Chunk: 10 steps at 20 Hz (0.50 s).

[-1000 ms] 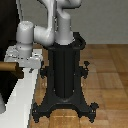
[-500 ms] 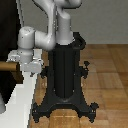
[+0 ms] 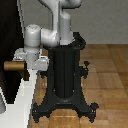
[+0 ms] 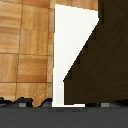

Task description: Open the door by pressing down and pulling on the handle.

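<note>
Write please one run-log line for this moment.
phase: at handle | hand: over handle, grip state unclear | door: dark panel in white frame | robot pedestal: beside

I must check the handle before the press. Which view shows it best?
The exterior view. There the handle shows as a brass-tan bar sticking out at the exterior view's left, beside the gripper. The wrist view shows no handle, only the dark door, its white frame and the wood floor.

door: tall dark flat panel (image 3: 9,35) at exterior view's left edge
handle: short brass lever bar (image 3: 13,66) juts from door toward black robot pedestal (image 3: 64,75)
pedestal: right of door, on wood-plank floor (image 3: 107,75)
</note>
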Tool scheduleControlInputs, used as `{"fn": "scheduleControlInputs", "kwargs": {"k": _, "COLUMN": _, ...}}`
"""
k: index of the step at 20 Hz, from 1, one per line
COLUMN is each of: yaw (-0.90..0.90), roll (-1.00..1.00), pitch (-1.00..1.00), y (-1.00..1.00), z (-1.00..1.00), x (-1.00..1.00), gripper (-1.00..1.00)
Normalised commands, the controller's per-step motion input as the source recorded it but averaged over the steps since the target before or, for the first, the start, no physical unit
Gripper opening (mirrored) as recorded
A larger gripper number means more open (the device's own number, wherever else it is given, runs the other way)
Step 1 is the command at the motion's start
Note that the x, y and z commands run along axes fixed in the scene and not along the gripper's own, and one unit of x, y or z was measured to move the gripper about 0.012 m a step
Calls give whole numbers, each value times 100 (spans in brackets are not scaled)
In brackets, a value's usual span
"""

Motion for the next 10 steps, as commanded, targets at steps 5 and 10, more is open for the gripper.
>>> {"fn": "scheduleControlInputs", "kwargs": {"k": 5, "yaw": 0, "roll": 0, "pitch": 0, "y": 20, "z": -27, "x": 0, "gripper": 100}}
{"fn": "scheduleControlInputs", "kwargs": {"k": 10, "yaw": 0, "roll": 0, "pitch": 0, "y": 0, "z": 0, "x": 0, "gripper": 100}}
